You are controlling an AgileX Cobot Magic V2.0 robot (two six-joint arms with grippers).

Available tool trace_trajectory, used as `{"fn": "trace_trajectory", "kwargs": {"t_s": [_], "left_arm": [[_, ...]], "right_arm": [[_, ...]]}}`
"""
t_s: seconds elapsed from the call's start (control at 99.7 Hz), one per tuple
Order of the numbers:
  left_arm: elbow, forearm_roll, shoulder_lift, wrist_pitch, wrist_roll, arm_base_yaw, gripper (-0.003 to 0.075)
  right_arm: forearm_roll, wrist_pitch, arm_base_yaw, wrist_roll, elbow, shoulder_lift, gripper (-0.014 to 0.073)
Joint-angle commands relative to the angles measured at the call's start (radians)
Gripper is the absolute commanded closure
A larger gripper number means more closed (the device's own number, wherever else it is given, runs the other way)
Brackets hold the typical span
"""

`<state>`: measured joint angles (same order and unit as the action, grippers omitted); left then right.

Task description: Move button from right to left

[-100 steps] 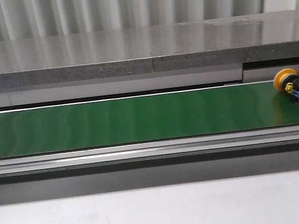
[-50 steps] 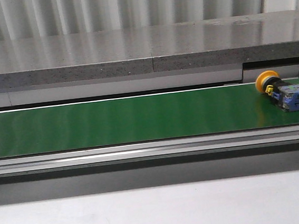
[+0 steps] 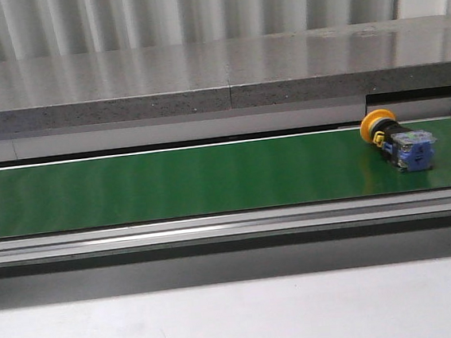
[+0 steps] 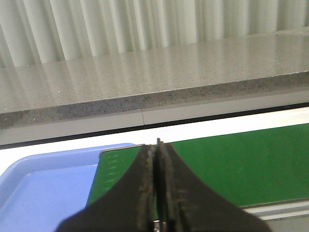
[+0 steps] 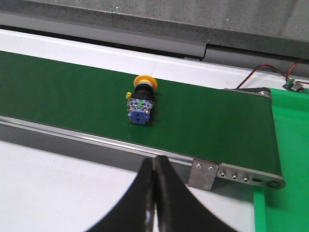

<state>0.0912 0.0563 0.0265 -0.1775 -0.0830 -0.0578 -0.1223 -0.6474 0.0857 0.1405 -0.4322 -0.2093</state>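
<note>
The button (image 3: 399,141), with an orange-yellow cap, black collar and blue-grey body, lies on its side on the green conveyor belt (image 3: 171,182) near its right end. It also shows in the right wrist view (image 5: 140,100). My right gripper (image 5: 154,162) is shut and empty, over the white table on the near side of the belt, apart from the button. My left gripper (image 4: 157,145) is shut and empty, above the belt's left end. Neither gripper shows in the front view.
A blue tray (image 4: 43,183) sits at the belt's left end. A green tray (image 5: 287,159) lies past the belt's right end, with a red wire (image 5: 263,70) near it. A grey stone ledge (image 3: 216,74) runs behind the belt. A metal rail (image 3: 231,226) edges the belt's near side.
The button has travelled left along the belt, from the right edge of the front view to a little farther in. Neither gripper appears in the earlier frames.
</note>
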Motion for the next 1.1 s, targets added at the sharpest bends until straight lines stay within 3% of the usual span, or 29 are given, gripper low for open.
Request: {"fn": "trace_trajectory", "kwargs": {"t_s": [0.0, 0.13, 0.341, 0.411, 0.561, 0.632, 0.953, 1.093], "left_arm": [[0.102, 0.002, 0.069, 0.022, 0.011, 0.002, 0.0740], [0.193, 0.002, 0.159, 0.013, 0.011, 0.002, 0.0740], [0.344, 0.002, 0.332, -0.193, 0.011, 0.002, 0.0708], [0.383, -0.010, 0.392, -0.223, 0.011, 0.002, 0.0587], [0.441, -0.034, 0.493, -0.235, 0.011, 0.002, 0.0167], [0.449, -0.032, 0.520, -0.223, 0.011, 0.002, 0.0066], [0.449, -0.030, 0.589, -0.147, 0.011, 0.002, 0.0102], [0.501, -0.064, 0.654, -0.210, 0.011, 0.002, 0.0102]], "right_arm": [[-0.011, 0.073, -0.002, 0.012, -0.024, -0.010, 0.0662], [-0.011, 0.073, -0.002, 0.012, -0.024, -0.010, 0.0662], [-0.011, 0.073, -0.002, 0.012, -0.024, -0.010, 0.0662], [-0.011, 0.073, -0.002, 0.012, -0.024, -0.010, 0.0662], [-0.011, 0.073, -0.002, 0.012, -0.024, -0.010, 0.0662], [-0.011, 0.073, -0.002, 0.012, -0.024, -0.010, 0.0662], [-0.011, 0.073, -0.002, 0.012, -0.024, -0.010, 0.0662], [-0.011, 0.073, -0.002, 0.012, -0.024, -0.010, 0.0662]]}}
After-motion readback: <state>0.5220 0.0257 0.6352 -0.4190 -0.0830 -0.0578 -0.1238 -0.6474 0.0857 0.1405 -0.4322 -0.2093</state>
